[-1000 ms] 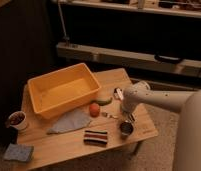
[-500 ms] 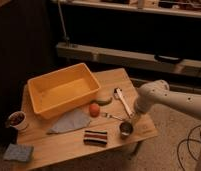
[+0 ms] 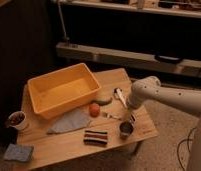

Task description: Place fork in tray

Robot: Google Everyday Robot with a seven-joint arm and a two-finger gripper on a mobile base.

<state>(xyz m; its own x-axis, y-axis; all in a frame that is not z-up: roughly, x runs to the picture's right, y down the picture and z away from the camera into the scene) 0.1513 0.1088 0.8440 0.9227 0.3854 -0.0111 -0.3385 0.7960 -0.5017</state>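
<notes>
The fork is small and silvery and lies on the wooden table, right of an orange fruit. The tray, a large deep yellow-orange tub, stands at the table's back left and looks empty. My arm reaches in from the right. My gripper hangs low at the table's right edge, just right of the fork and above a small metal cup. It holds nothing that I can see.
A white-handled utensil and a green item lie behind the fork. A grey-blue cloth, a striped block, a white cup and a blue pad lie toward the front and left. Dark shelving stands behind.
My arm's white body has moved only slightly. The gripper stays near the metal cup. The fork and the other items have not moved.
</notes>
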